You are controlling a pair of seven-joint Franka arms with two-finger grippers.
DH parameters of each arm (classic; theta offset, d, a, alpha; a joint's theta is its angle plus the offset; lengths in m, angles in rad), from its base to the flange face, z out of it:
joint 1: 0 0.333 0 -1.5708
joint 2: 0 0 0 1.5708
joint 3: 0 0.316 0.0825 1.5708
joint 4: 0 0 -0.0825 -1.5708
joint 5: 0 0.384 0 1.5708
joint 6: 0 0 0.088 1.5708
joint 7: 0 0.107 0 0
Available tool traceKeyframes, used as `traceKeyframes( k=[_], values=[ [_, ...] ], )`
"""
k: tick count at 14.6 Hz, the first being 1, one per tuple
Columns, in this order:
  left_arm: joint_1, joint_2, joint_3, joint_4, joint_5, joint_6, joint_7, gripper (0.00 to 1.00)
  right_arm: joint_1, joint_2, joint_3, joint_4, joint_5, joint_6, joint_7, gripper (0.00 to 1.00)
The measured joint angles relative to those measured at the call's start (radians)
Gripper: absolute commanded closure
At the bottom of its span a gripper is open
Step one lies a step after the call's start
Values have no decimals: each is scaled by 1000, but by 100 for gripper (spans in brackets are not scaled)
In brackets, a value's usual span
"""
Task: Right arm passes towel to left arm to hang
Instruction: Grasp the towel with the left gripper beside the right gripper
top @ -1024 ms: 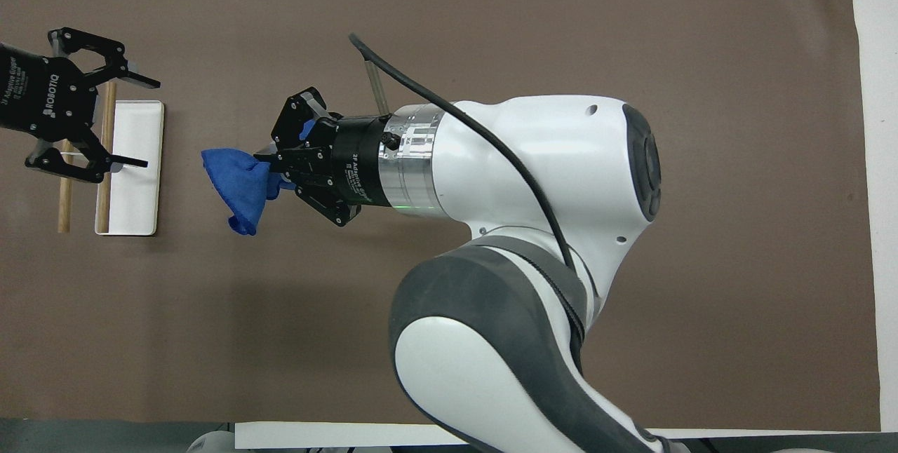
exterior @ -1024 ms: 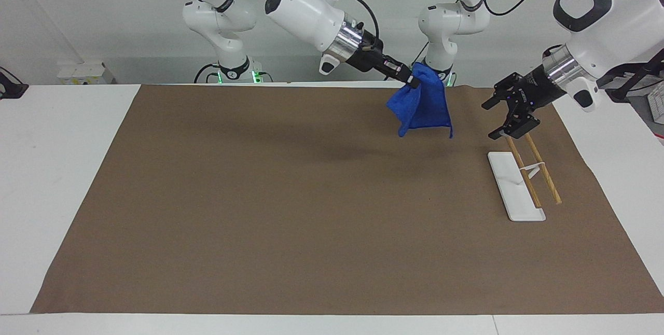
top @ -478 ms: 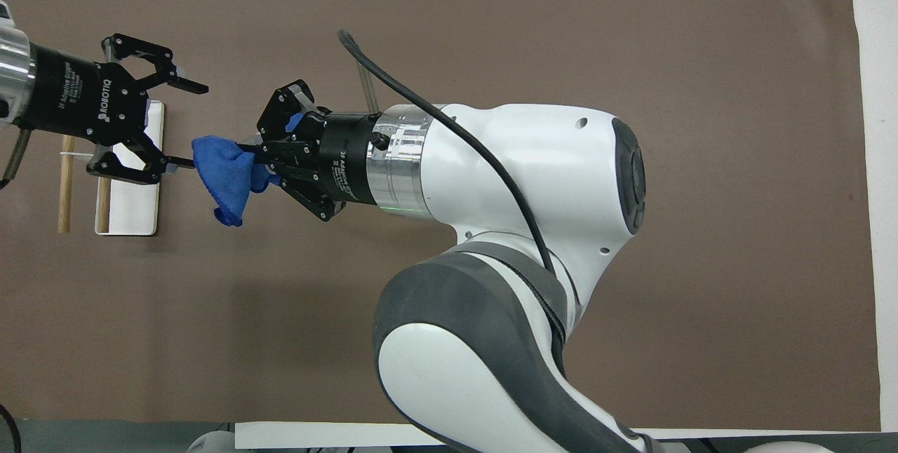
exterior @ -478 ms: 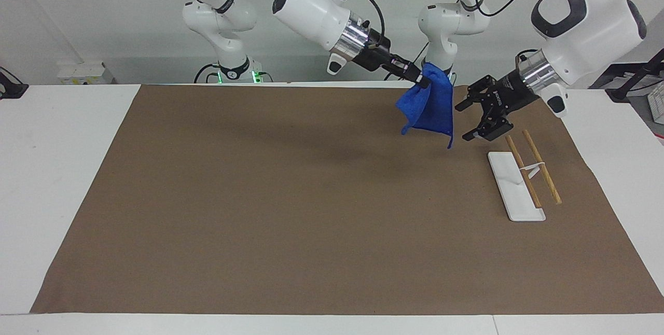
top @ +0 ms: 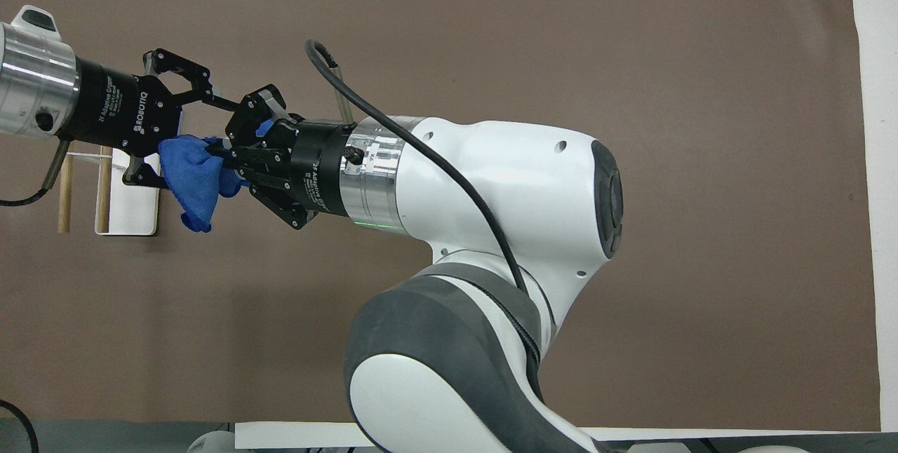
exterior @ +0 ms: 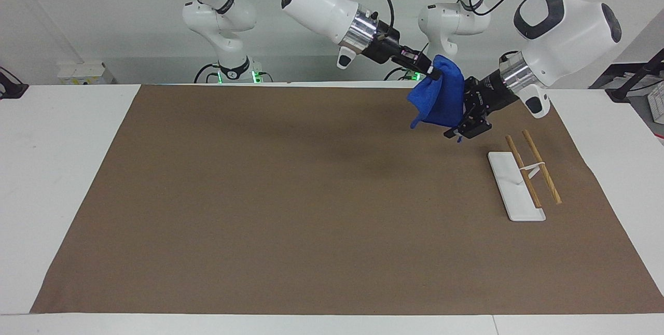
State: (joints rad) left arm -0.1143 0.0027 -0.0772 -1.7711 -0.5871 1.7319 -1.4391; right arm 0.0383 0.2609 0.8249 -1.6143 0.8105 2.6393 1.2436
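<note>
Over the brown mat (exterior: 311, 195), toward the left arm's end of the table and above the bare stretch beside the white rack (exterior: 516, 185), the right gripper (exterior: 433, 71) is pinched tight on the top of the towel (exterior: 440, 99), while the left gripper (top: 184, 132) is spread wide around it. For a clean handover, the left fingers should probably close high on the bunched cloth, though their contact is hidden, before the right lets go. A second ago the left gripper hung over the rack, well apart; now it brackets the towel, which has risen slightly.
</note>
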Motion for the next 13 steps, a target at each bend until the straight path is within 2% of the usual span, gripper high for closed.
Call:
traceKeyframes(
  k=[2, 5, 8, 9, 13],
  values=[
    [0, 0, 3, -6, 0, 0, 8, 28, 0, 1, 0, 2, 0, 0, 0, 100],
    [0, 0, 9, -9, 0, -6, 20, 49, 0, 2, 0, 3, 0, 0, 0, 100],
    [0, 0, 21, -10, 0, -37, 41, 85, 0, 3, 0, 3, 0, 0, 0, 100],
    [0, 0, 26, -10, 0, -49, 56, 94, 0, 3, 0, 3, 0, 0, 0, 100],
    [0, -2, 42, -1, 5, -70, 115, 100, 0, 3, 0, 3, 0, 0, 0, 100]
  ],
)
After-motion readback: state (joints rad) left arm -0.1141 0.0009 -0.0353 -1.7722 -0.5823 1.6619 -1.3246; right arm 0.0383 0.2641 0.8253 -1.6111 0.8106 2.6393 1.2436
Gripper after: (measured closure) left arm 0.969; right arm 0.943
